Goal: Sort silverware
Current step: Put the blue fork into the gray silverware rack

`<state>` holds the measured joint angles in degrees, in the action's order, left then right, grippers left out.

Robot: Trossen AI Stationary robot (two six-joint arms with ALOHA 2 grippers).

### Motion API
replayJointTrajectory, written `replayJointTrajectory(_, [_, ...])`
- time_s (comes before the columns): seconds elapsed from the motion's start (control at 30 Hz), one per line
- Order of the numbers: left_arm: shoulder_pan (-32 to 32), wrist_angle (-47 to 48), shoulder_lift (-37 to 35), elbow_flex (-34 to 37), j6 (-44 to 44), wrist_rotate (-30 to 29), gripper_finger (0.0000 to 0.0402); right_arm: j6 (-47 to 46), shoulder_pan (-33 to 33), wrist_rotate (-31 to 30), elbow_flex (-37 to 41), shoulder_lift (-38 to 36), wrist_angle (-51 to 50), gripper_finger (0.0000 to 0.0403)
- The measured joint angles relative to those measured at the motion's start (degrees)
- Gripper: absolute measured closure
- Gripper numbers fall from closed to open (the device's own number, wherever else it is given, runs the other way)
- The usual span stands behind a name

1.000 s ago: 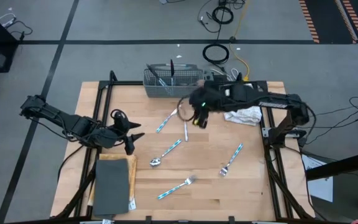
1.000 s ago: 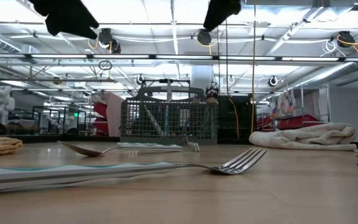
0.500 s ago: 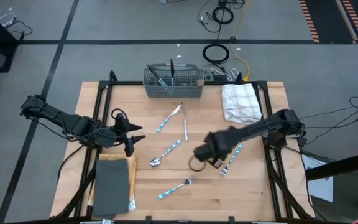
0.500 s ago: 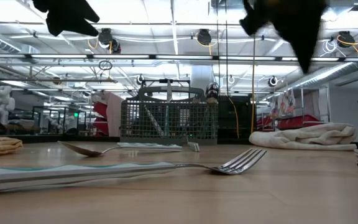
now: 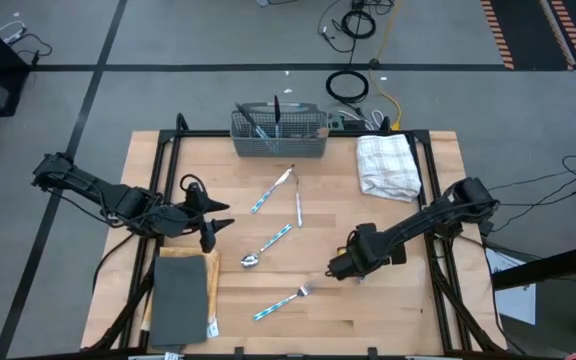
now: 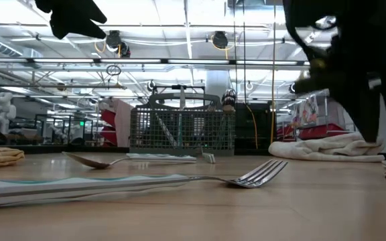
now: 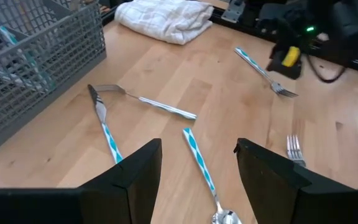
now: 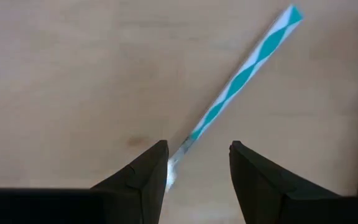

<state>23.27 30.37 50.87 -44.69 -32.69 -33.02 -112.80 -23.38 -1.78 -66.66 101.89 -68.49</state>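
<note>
A fork [image 8: 241, 77] with a blue-and-white handle lies on the wooden tabletop [image 5: 408, 320], right of centre, directly beneath the right end effector [image 8: 194, 168], whose fingers stand apart and empty. More silverware [image 5: 278, 237] lies mid-table. The left end effector [image 5: 213, 228] hovers released near the left edge.

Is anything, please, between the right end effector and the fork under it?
Nothing visible. The right end effector hangs open directly over the fork, with only bare table around the fork; its neck runs between the fingers.
</note>
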Motion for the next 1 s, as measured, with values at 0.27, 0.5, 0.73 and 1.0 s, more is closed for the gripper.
replayJointTrajectory(0.27, [0.0, 0.1, 0.0, 0.0, 0.2, 1.4, 0.0189, -8.3, 0.4, -0.6, 9.7, -0.7, 16.3, 0.0243])
replayJointTrajectory(0.5, [0.0, 0.3, 0.0, 0.0, 1.0, 1.4, 0.0189, -13.5, 0.3, -1.2, 12.6, -0.9, 18.4, 0.0243])
replayJointTrajectory(0.73, [-0.5, 0.2, 0.0, 0.0, 3.5, 1.0, 0.0189, -8.8, 2.1, -2.2, 12.6, -0.2, 17.8, 0.0274])
replayJointTrajectory(1.0, [-1.7, 0.2, 0.0, 0.0, 3.6, 1.0, 0.0189, 0.8, 4.0, -2.8, 12.6, 0.5, 20.5, 0.0388])
